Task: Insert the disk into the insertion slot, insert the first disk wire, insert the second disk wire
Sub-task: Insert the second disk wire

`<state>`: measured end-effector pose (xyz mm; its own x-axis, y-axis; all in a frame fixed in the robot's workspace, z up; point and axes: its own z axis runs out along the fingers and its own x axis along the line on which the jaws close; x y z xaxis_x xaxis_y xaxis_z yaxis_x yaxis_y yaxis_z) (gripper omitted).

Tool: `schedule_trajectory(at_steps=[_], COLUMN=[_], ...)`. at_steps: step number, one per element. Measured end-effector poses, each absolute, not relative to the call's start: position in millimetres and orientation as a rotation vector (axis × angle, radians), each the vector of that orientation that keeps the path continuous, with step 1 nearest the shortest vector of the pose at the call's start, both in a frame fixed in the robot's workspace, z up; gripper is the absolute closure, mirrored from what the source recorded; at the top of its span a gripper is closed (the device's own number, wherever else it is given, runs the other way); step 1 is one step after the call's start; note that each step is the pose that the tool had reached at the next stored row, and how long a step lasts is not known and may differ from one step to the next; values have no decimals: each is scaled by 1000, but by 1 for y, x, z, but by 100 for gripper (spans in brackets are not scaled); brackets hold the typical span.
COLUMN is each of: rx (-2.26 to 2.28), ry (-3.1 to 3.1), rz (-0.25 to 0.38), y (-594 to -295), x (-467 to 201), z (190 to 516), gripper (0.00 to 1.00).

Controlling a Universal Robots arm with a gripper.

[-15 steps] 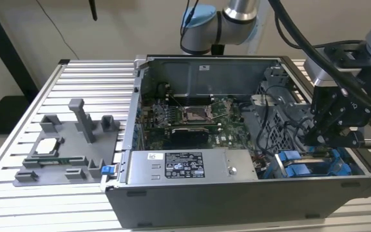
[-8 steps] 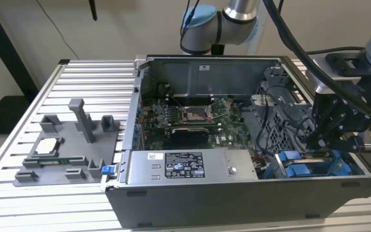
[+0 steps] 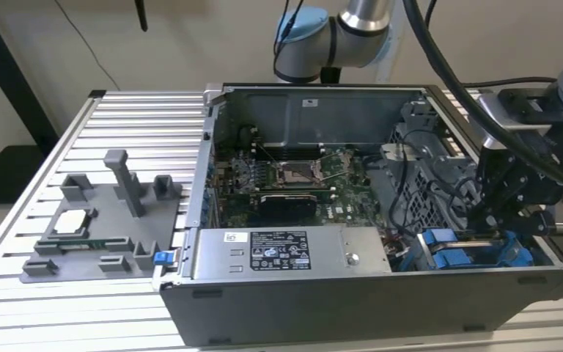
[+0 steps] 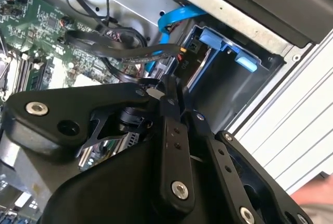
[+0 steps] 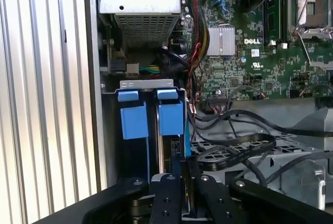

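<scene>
My gripper (image 3: 484, 220) reaches down into the open computer case at the exterior view's right, over the insertion slot (image 3: 413, 257). Two blue carrier frames (image 5: 170, 117) stand side by side in that grey metal bay (image 5: 145, 84); the disk's silver body shows between them. In both wrist views the black fingers (image 4: 171, 130) lie close together, shut on a black wire connector (image 4: 182, 60) just at the carrier's end. In the first wrist view my gripper (image 5: 182, 177) sits right beside the blue frame. A blue flat cable (image 4: 174, 18) curves past the bay.
The grey power-supply box (image 3: 286, 253) lies along the case's front, with the motherboard (image 3: 292, 176) behind it. Black cables (image 5: 234, 146) loop over a perforated cage wall beside the bay. A grey fixture (image 3: 105, 220) with small parts stands on the slatted table at the exterior view's left.
</scene>
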<state>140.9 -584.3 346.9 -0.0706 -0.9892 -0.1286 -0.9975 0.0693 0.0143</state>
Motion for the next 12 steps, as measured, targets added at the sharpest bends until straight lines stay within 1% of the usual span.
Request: schedule_trajectory(at_steps=[12], rx=[-2082], ry=[2234], rz=[150], y=[-584], x=[143], z=[342], gripper=[100])
